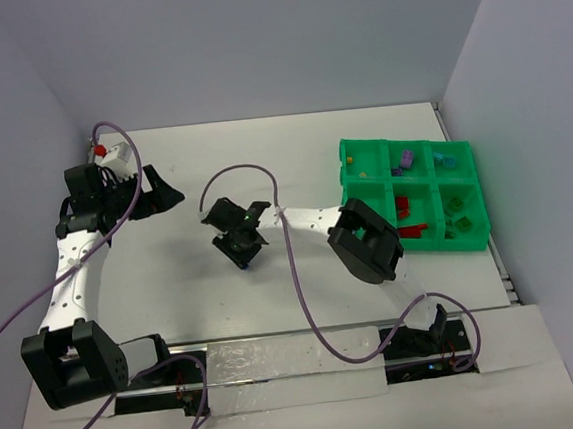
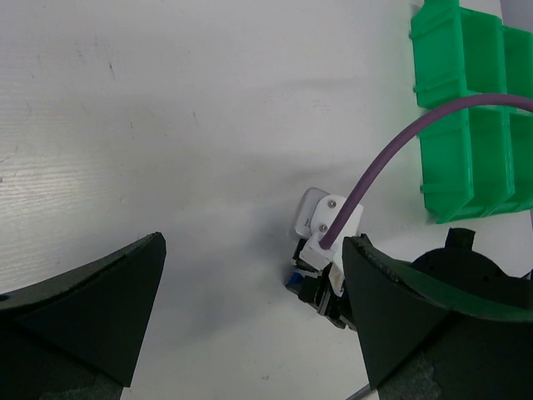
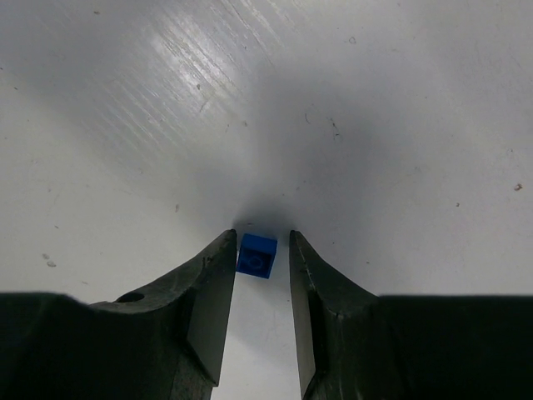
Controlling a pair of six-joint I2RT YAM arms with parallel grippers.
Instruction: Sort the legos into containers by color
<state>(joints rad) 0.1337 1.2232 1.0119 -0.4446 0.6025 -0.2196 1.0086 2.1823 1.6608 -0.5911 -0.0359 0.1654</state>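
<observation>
one overhead, two close wrist views

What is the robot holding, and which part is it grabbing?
Nothing is gripped yet. The blue brick lies on the table between the fingers of the right gripper, with a gap on one side. The left gripper is open and empty.

From above, the right jaws are covering the blue brick (image 3: 256, 255) almost completely, so only the right wrist camera is showing it clearly. In that view the bottom edge is cutting off the jaws' bases, and the near jaw is sitting too close to the brick to tell contact. The green tray (image 1: 413, 195) is holding bricks too small to count. In the left wrist view, the top and right edges are cropping the tray, the bottom edge is cropping the left jaws, and one of them is hiding part of the right arm's wrist (image 2: 325, 218).
</observation>
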